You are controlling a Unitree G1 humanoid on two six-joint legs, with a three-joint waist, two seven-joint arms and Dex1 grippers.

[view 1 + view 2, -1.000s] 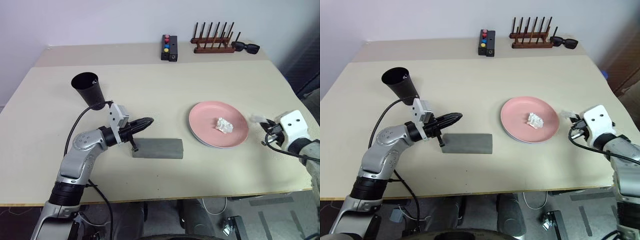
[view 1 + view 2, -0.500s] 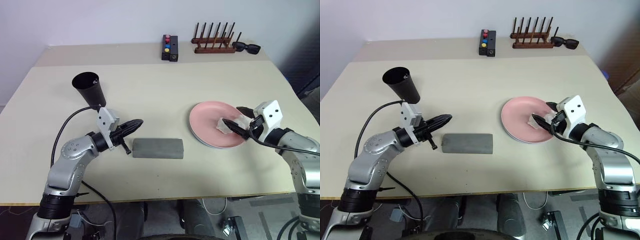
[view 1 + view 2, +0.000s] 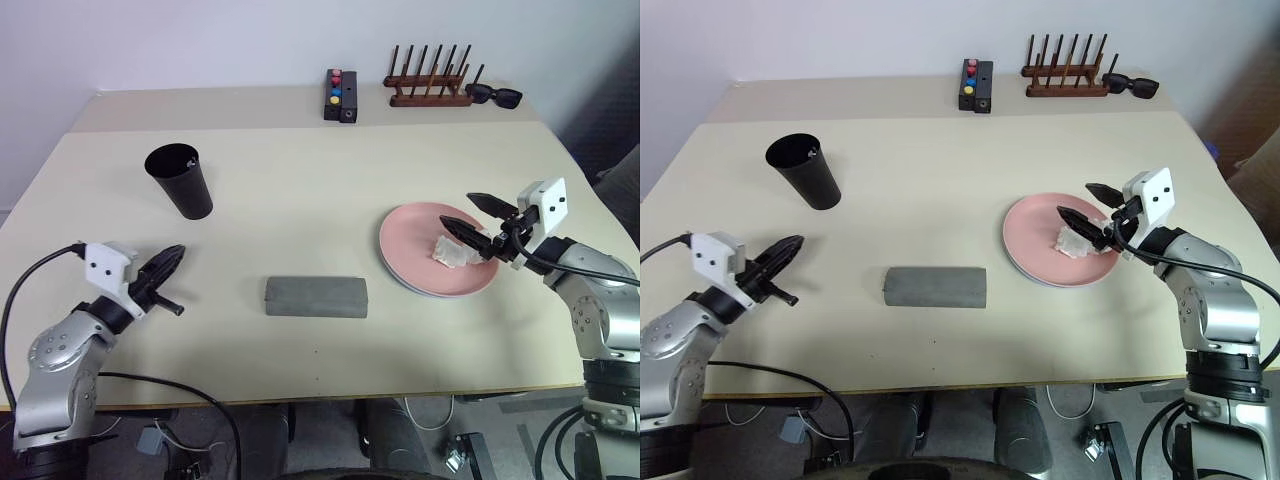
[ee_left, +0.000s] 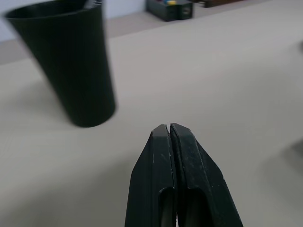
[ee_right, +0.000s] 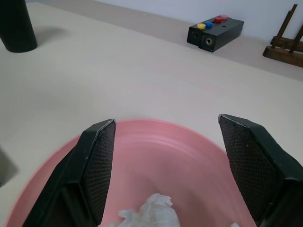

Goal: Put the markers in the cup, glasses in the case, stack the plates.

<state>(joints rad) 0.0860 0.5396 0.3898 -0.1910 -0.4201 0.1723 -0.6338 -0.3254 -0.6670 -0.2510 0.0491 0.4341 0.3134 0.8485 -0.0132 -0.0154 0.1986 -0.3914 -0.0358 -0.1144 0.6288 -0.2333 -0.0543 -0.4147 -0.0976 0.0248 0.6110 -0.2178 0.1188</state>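
Table point(image 3: 300, 170) is seen with the pink plate point(image 3: 410, 255) at right, a light rim, possibly the blue plate, showing under its near edge; closed grey case point(image 3: 316, 297) lies near-centre, black cup point(image 3: 180, 181) upright far-left. Right gripper point(image 3: 470, 213) is held wide apart, empty, over crumpled white paper point(image 3: 450, 252) on the plate. Left gripper point(image 3: 168, 259) is pressed together, empty, near-left, well apart from the cup.

1. Beige table point(image 3: 300, 180); a seam is seen across its far part.
2. Black box point(image 3: 340, 96) with red, blue and yellow buttons is set at the far edge, near the middle.
3. Dark wooden peg rack point(image 3: 430, 85) is placed just right of the box.
4. Black sunglasses point(image 3: 492, 95) are laid touching the rack's right end.
5. Crumpled white paper point(image 3: 452, 252) is seen further forward, on the right.
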